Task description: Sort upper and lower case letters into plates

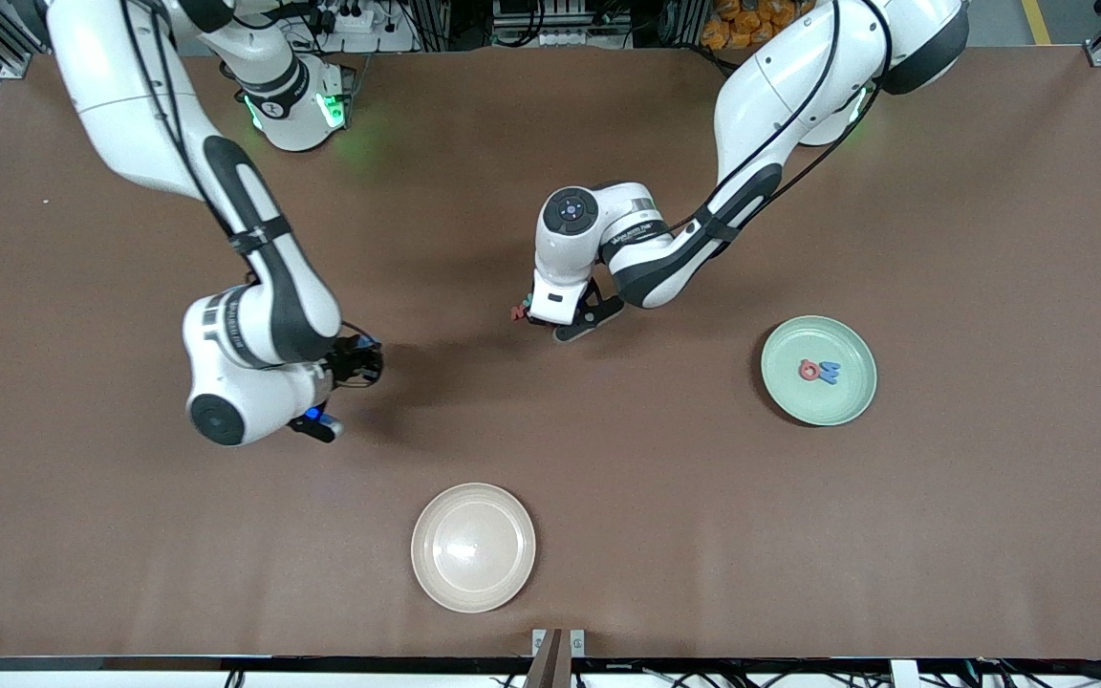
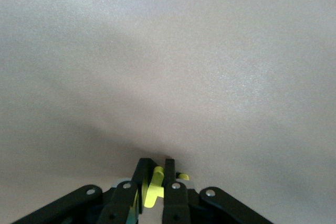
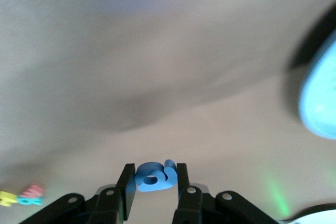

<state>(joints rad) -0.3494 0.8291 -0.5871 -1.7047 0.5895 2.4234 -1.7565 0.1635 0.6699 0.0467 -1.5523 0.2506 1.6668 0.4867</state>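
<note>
My left gripper (image 1: 552, 321) (image 2: 156, 164) hangs low over the middle of the table, shut on a yellow letter (image 2: 155, 188). A red letter (image 1: 517, 311) lies on the table right beside it. Toward the right arm's end, my right gripper (image 1: 321, 421) (image 3: 154, 170) is shut on a blue letter (image 3: 156, 177) (image 1: 315, 415). The mint green plate (image 1: 847, 401) holds a red letter (image 1: 809, 369) and a blue letter (image 1: 831, 373). The blue plate (image 3: 321, 95) shows only at the edge of the right wrist view. Yellow (image 3: 6, 198), teal (image 3: 29, 200) and pink (image 3: 35, 189) letters lie together on the table.
A cream-beige plate (image 1: 473, 547) with nothing in it sits near the front camera's edge of the table. The right arm's forearm and wrist (image 1: 254, 334) cover part of the brown tabletop (image 1: 990, 535) in the front view.
</note>
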